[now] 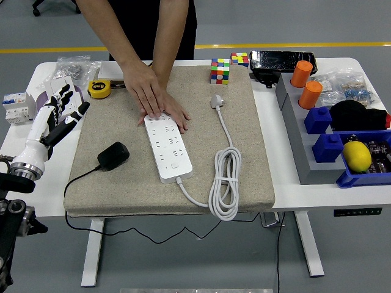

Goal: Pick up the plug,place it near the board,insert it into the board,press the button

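Observation:
A black plug adapter (113, 155) lies on the left part of the beige mat (244, 177), its thin black cord running off the near left edge. The white power strip (168, 149) lies in the mat's middle, its white cable coiled at the right and ending in a white plug (217, 101). A person's two hands (156, 97) press flat on the strip's far end. My left hand (61, 112) hovers at the mat's left edge, fingers spread, holding nothing, a short way up and left of the black adapter.
A yellow tape measure (99, 89), a white socket box and plastic bags sit at the far left. Two colour cubes (220, 70) stand at the mat's far edge. Orange cups (310, 94), blue bins (351, 155), a lemon (357, 155) and black items fill the right.

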